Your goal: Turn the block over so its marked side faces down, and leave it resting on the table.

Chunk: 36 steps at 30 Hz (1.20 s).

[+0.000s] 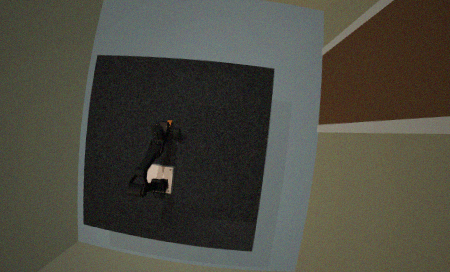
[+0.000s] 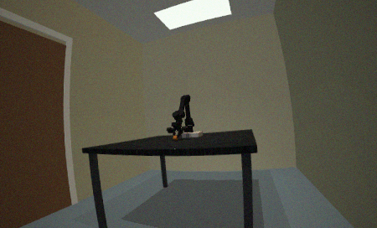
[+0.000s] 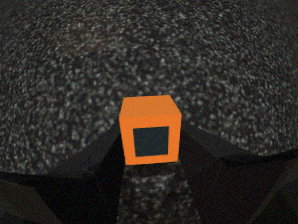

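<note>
Your gripper (image 3: 150, 183) clamps the block (image 3: 150, 129) by its sides. This leaves its marked face toward the wrist, free to rotate downward.

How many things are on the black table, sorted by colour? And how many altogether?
Orange: 1, the block with a dark square on one face, held in the gripper
Black: 1, the robot arm
White: 1, the arm's base plate
Total: 3
</note>
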{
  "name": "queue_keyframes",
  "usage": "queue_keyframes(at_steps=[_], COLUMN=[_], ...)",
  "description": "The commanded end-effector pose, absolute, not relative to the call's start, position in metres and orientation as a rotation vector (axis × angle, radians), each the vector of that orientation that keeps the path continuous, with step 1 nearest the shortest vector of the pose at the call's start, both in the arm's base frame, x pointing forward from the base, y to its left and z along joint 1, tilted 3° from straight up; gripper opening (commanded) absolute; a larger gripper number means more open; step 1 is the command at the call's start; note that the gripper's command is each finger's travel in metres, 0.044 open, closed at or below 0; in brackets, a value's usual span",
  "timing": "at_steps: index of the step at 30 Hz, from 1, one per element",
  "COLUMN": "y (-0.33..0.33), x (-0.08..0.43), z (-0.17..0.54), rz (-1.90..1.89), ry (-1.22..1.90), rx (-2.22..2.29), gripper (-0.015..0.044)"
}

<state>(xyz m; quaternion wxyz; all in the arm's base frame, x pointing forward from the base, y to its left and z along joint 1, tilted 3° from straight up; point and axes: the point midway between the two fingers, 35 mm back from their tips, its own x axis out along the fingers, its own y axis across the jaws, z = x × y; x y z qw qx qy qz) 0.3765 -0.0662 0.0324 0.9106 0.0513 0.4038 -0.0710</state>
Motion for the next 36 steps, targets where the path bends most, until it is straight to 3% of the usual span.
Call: queue_keyframes(at_steps=[1, 24, 36], y=[-0.067, -0.064, -0.064], x=[0.376, 0.363, 0.362], z=[0.023, 0.015, 0.016], rz=[-0.156, -0.168, -0.169], ry=[0.795, 0.459, 0.431], rx=[0.103, 0.077, 0.074], gripper=[0.0000, 0.0000, 0.0000])
